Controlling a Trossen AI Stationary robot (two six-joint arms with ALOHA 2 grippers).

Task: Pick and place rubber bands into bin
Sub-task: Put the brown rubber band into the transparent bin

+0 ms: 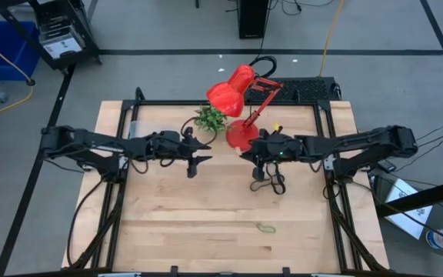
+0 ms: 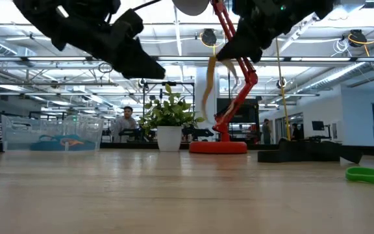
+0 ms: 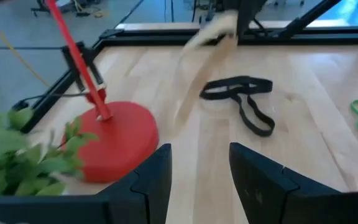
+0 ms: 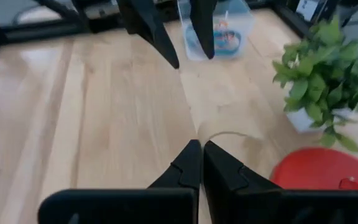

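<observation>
My right gripper [image 1: 243,156] [image 4: 197,144] is above the table's middle, shut on a tan rubber band [image 2: 208,84] that dangles below it. Facing it from the left, my left gripper [image 1: 205,152] [image 3: 199,149] is open with nothing between its fingers. Black rubber bands [image 1: 268,181] [image 3: 241,102] lie flat on the wood under the right arm. A green rubber band [image 1: 265,228] [image 2: 369,174] lies nearer the front edge. The clear bin [image 2: 18,133] [image 4: 241,25] stands at the far left, with blue and orange bands inside. My right gripper pinches the tan rubber band's upper end [image 2: 216,62] between its two shut fingertips. The fingers slant downward toward the table's left. The band hangs slack below them as a long loop, lifted clear of the table.
A red desk lamp [image 1: 241,115] stands on its round base at the far middle, beside a small potted plant [image 1: 211,118]. A black metal frame [image 1: 229,102] edges the table. Bare wood lies between the grippers and the front edge.
</observation>
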